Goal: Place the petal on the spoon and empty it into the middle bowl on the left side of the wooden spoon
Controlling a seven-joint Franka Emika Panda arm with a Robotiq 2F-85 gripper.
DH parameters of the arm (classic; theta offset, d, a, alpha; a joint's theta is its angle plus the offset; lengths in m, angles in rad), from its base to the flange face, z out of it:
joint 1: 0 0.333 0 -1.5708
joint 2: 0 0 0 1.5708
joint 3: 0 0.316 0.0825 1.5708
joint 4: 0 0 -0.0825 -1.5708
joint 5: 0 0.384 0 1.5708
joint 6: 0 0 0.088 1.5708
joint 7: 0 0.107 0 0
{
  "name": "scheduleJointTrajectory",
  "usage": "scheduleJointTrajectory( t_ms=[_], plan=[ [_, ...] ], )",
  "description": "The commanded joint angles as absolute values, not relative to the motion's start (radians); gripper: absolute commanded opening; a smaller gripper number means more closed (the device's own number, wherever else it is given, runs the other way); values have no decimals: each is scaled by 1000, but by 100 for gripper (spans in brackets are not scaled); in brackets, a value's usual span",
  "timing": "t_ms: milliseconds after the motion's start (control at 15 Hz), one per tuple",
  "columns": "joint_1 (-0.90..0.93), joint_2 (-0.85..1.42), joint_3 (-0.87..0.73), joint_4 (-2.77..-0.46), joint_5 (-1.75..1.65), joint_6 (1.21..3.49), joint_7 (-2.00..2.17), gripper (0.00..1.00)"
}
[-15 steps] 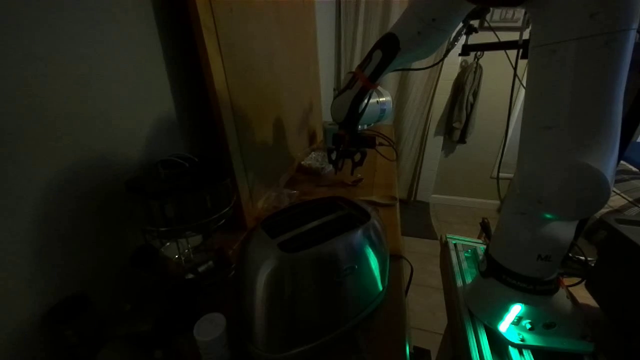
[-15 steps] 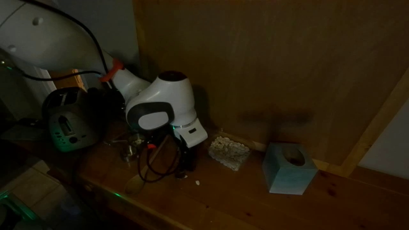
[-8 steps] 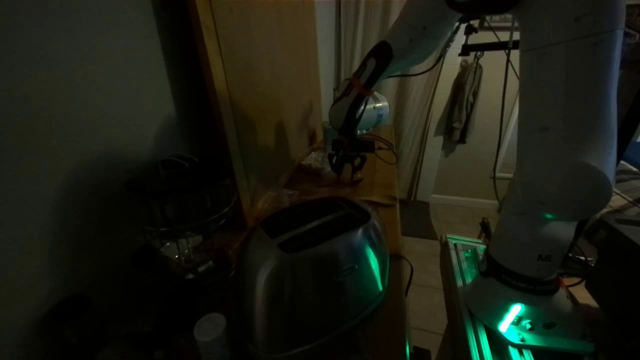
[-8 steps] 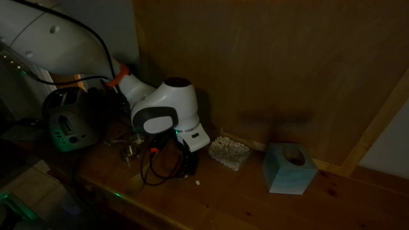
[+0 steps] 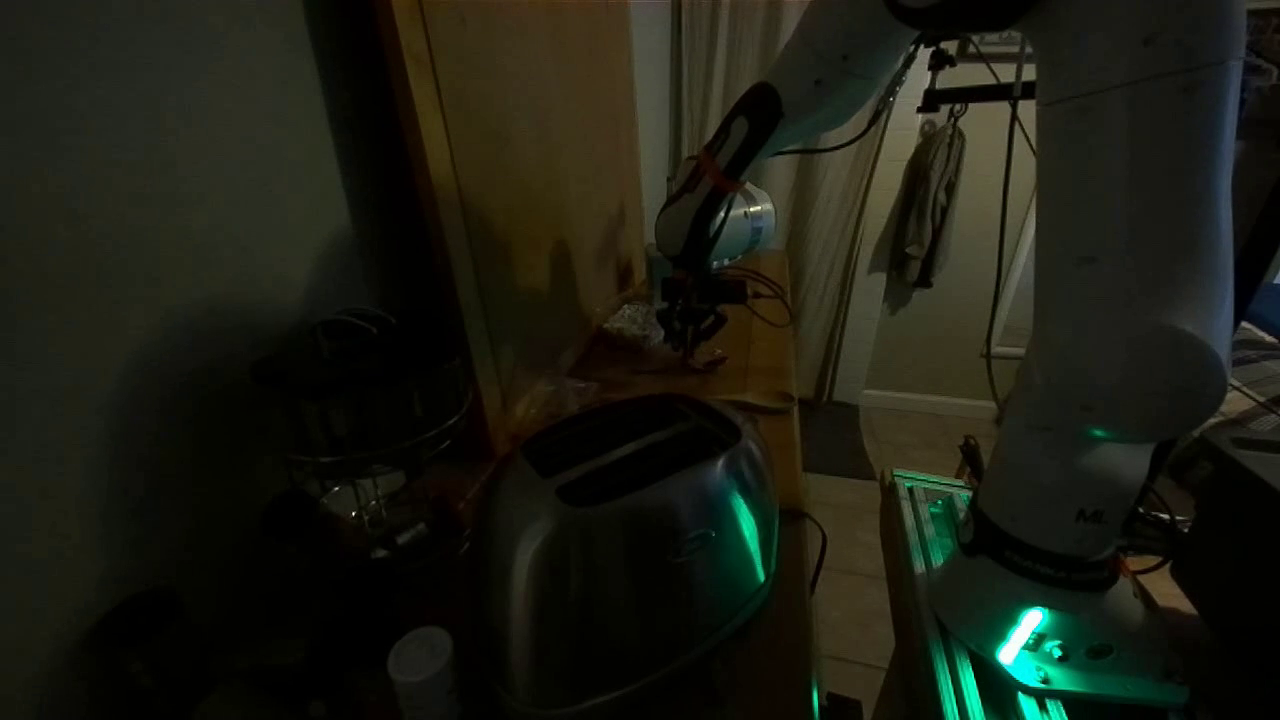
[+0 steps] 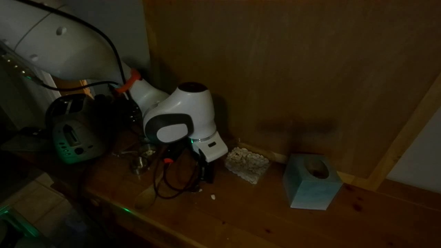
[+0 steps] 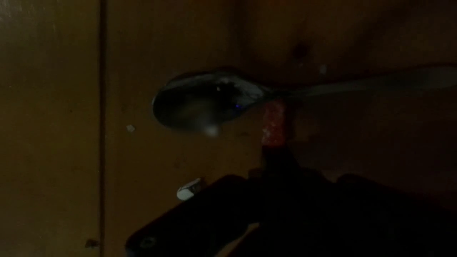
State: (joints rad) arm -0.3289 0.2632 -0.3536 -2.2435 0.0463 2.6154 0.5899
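The red-tipped black gripper [image 7: 274,119] has its fingers together; whether around the silver metal spoon [image 7: 232,92] cannot be told. The spoon's neck lies right at their tip, long axis crosswise; a small white petal [image 7: 186,192] lies on the brown wooden table [image 7: 53,135] near the gripper.

The spoon [image 7: 235,94] looks like smooth, glossy metal, the toaster [image 5: 620,590] like softly shining metal; the bench [image 6: 310,230] is knotted wood (faintly lustrous), the hanging cloth [image 5: 930,205] matt.

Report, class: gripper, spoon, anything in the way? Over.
Gripper shut. Spoon at its tip, grip unclear. White piece close by, probably no obstacle.
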Motion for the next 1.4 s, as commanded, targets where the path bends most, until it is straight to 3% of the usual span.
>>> scheduleJointTrajectory(
  t_ms=[0,67,133,333,867,933,1000,1133,1333],
  plan=[
    [-306,288,-373,-2212,62,2594,593,4],
    [-304,289,-374,-2211,61,2593,593,5],
    [-301,290,-376,-2209,56,2590,593,29],
    [-297,292,-381,-2207,49,2591,595,40],
    [-283,291,-389,-2209,42,2559,598,92],
    [-283,290,-390,-2209,42,2556,598,87],
    [-282,291,-390,-2208,41,2555,599,68],
    [-282,290,-391,-2208,42,2555,598,60],
    [-282,289,-393,-2208,42,2556,599,38]
  ],
)
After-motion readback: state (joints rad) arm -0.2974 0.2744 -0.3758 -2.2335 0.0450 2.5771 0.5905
